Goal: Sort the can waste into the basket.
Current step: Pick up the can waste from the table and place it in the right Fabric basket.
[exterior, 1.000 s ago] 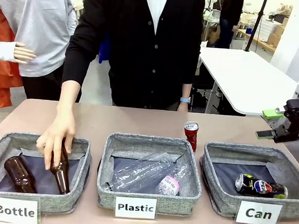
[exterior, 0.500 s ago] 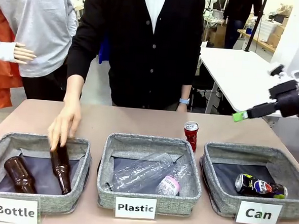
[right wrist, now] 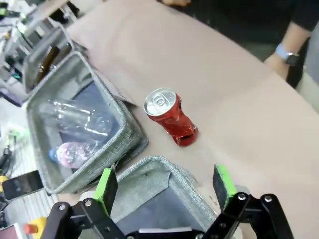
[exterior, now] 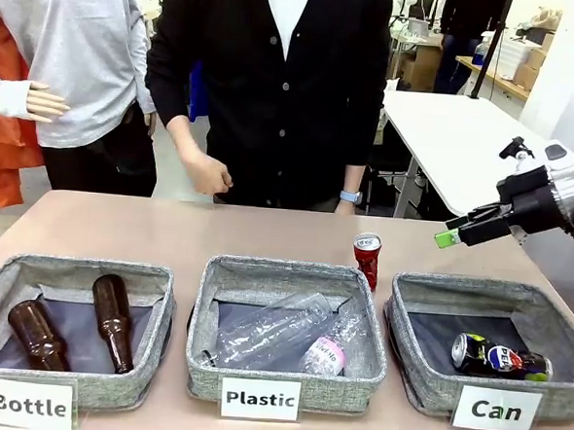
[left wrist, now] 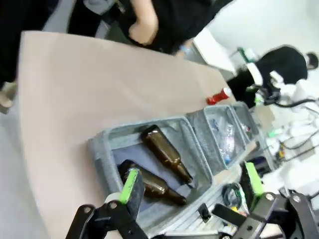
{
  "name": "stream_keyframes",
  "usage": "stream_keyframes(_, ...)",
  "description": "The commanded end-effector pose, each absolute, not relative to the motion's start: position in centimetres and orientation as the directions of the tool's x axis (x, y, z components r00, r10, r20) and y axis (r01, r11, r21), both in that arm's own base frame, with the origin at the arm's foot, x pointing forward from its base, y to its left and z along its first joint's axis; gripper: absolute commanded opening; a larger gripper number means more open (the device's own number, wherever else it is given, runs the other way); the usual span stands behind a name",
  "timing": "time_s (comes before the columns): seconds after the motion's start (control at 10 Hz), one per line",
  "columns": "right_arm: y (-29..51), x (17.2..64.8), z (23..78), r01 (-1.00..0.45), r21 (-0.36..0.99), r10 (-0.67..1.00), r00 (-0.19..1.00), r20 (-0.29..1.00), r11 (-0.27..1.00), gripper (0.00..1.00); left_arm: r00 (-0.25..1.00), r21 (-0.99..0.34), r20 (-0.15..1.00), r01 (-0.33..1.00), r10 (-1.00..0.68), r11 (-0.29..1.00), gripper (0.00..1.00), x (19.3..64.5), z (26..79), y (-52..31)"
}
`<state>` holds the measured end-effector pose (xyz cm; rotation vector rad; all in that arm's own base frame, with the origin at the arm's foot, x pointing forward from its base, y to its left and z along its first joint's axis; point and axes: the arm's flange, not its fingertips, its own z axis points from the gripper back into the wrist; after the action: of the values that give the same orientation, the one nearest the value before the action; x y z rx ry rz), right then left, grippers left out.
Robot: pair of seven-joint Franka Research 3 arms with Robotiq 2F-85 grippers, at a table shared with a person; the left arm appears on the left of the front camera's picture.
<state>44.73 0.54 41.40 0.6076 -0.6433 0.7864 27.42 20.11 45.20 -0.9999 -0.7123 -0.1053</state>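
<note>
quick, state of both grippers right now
left gripper: open, holding nothing, off to the side of the grey woven "Bottle" basket.
right gripper: open, holding nothing, to the right of the standing red metal can.

I get bright, even indoor light with soft shadows under the baskets [exterior: 287, 371]. My front view is sharp. Both wrist views look blurred and bent at the edges, tilting the table [left wrist: 75, 89].
</note>
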Motion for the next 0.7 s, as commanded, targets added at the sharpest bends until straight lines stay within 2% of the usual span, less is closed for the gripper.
stream_keyframes(0.0, 0.6, 45.2, 40.4, -0.846, 0.19, 0.528, 0.47, 0.707, 0.498, 1.0, 0.795, -0.718, 0.587, 0.421, 0.156, 0.555, 1.0, 30.2, 45.6, 15.0)
stream_keyframes(0.1, 0.4, 46.2, 39.3, -0.891, 0.2, 0.566, 0.419, 0.71, 0.408, 1.0, 0.797, -0.697, 0.594, 0.446, 0.104, 0.561, 1.0, 31.1, 45.0, 11.1)
stream_keyframes(0.2, 0.6, 47.3, 38.4, -0.934, 0.16, 0.575, 0.326, 0.751, 0.32, 1.0, 0.81, -0.708, 0.584, 0.48, 0.048, 0.519, 1.0, 32.1, 43.9, 6.8)
stream_keyframes(0.3, 0.8, 48.5, 37.6, -0.968, 0.134, 0.589, 0.235, 0.773, 0.212, 1.0, 0.812, -0.696, 0.583, 0.475, 0.037, 0.539, 1.0, 33.4, 42.6, 4.2)
stream_keyframes(0.4, 1.1, 49.9, 36.8, -0.982, 0.111, 0.549, 0.178, 0.817, 0.154, 1.0, 0.828, -0.707, 0.56, 0.465, 0.021, 0.532, 1.0, 34.6, 41.5, 2.0)
stream_keyframes(0.6, 2.1, 52.6, 35.2, -0.988, 0.078, 0.526, 0.138, 0.839, 0.136, 1.0, 0.837, -0.753, 0.545, 0.465, 0.046, 0.465, 1.0, 35.6, 40.3, -1.4)
